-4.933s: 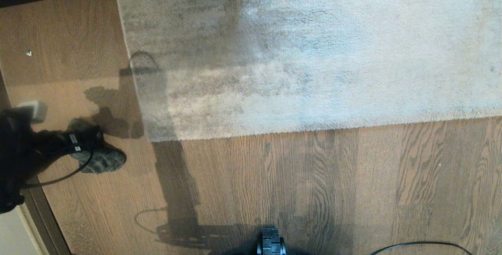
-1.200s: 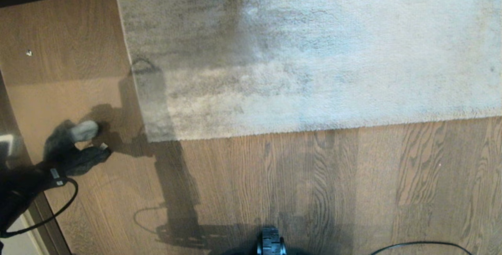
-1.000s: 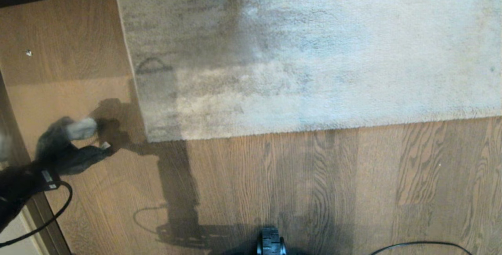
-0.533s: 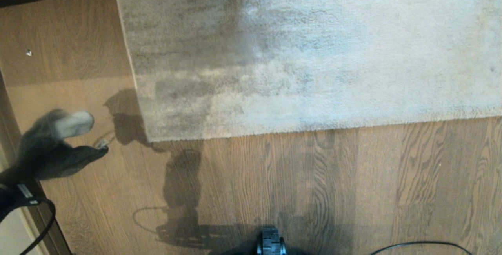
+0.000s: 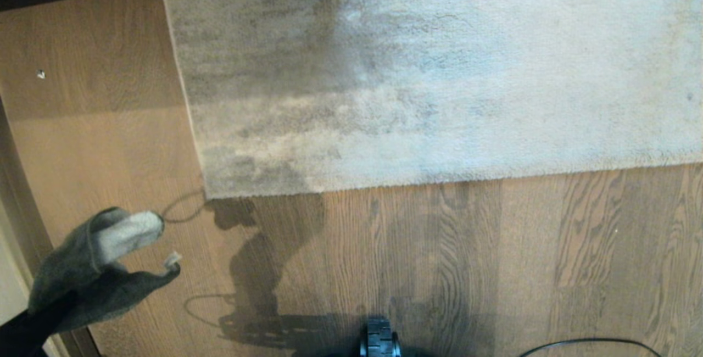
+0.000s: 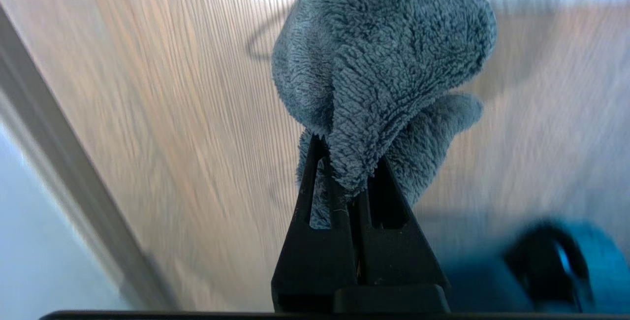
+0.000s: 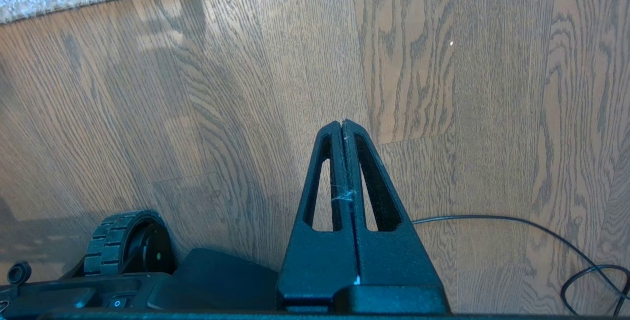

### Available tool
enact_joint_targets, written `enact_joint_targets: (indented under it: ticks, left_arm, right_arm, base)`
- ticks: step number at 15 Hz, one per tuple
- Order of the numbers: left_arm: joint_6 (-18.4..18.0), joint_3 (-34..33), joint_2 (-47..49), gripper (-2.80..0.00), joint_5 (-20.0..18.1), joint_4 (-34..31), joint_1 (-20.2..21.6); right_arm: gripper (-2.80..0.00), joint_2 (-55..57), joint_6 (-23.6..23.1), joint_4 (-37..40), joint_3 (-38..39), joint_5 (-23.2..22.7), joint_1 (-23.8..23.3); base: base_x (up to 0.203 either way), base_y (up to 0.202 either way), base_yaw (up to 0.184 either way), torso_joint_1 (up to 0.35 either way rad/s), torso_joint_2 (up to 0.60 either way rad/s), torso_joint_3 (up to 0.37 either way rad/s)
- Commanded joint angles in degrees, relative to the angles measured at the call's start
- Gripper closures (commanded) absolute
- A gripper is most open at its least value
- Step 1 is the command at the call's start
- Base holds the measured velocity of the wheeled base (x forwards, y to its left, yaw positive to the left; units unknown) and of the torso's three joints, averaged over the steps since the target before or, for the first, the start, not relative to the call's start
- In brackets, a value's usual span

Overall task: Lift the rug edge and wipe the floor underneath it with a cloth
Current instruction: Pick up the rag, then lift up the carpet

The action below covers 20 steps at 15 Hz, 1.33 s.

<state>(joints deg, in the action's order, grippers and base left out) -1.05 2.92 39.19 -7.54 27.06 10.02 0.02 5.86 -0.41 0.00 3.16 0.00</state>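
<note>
- Closest in, the right hand [image 7: 343, 125] hangs low by the robot's base, its black triangular fingers pressed flat together with nothing between them, just over the floor [image 7: 236, 88]. A ribbed black wheel [image 7: 125, 241] and a thin black cable [image 7: 541, 231] sit right there too.
- The floor is brown wood-grain plank, with dark wavy grain lines.
- Off at the robot's left, the left hand [image 6: 344, 162] is clenched on the cloth [image 5: 93, 269], a fuzzy grey rag with a paler face folded up. It bunches out past the fingertips, held above the planks. There's a small white tag [image 5: 172, 260] on it, too tiny to read.
- Further out, the rug edge [image 5: 351, 185] lies flat: pale grey short pile, darker mottled streaks, square corner, well apart from the cloth.
</note>
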Motion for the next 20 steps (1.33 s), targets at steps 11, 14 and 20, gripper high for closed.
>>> enact_joint_targets:
  ticks: [11, 14, 20]
  left_arm:
    - [1.67, -2.92, -39.19, 0.0, 7.28, -26.89, -10.1]
    - [1.76, -2.9, -39.19, 0.0, 7.28, -26.89, -10.1]
    - [1.84, -2.89, -39.19, 0.0, 7.28, -26.89, -10.1]
  right_arm:
    - [0.0, -0.02, 0.02, -0.02, -0.07, 0.01, 0.0]
    - [0.0, -0.02, 0.02, -0.02, -0.06, 0.01, 0.0]
    - [0.0, -0.02, 0.02, -0.02, -0.04, 0.01, 0.0]
  base:
    - [0.0, 0.0, 0.0, 0.0, 0.0, 0.0]
    - [0.0, 0.0, 0.0, 0.0, 0.0, 0.0]
    - [0.0, 0.0, 0.0, 0.0, 0.0, 0.0]
